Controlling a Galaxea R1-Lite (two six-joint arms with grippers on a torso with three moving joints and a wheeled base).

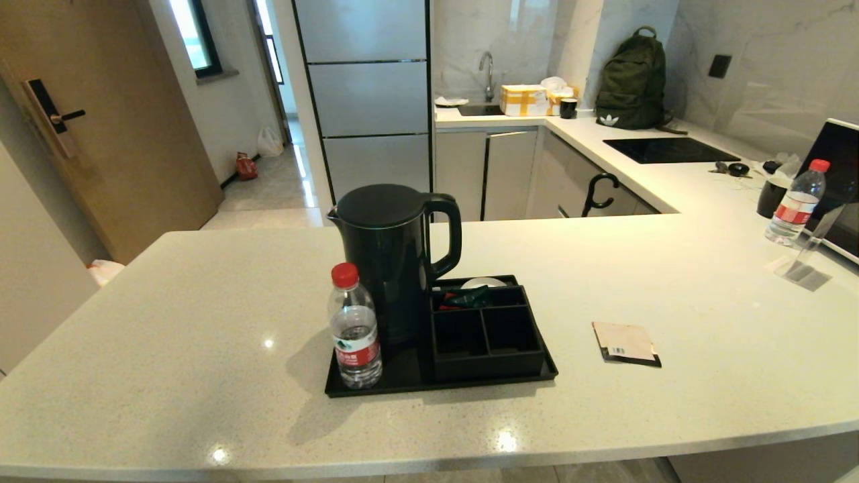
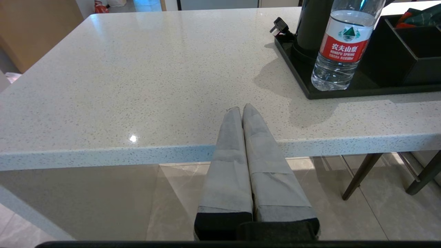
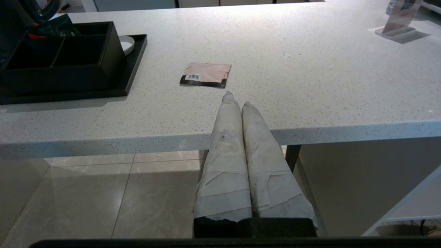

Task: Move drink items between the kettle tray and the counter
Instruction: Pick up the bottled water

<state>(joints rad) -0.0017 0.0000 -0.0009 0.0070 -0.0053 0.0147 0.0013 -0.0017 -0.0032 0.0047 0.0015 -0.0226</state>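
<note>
Bottle [image 1: 354,327] stands on the tray [image 1: 530,377], ahead-right of my left claw [image 2: 241,110]; sachet [image 3: 206,74] lies on the counter [image 1: 201,302] just beyond my right claw [image 3: 237,101]. Both claws together, empty; nothing moved yet.

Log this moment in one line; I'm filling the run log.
left gripper: shut, off counter edge | right gripper: shut, same | bottle: on tray | sachet: on counter

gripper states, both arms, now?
Left gripper: closed, empty, off the counter edge.
Right gripper: closed, empty, short of the sachet.
</note>
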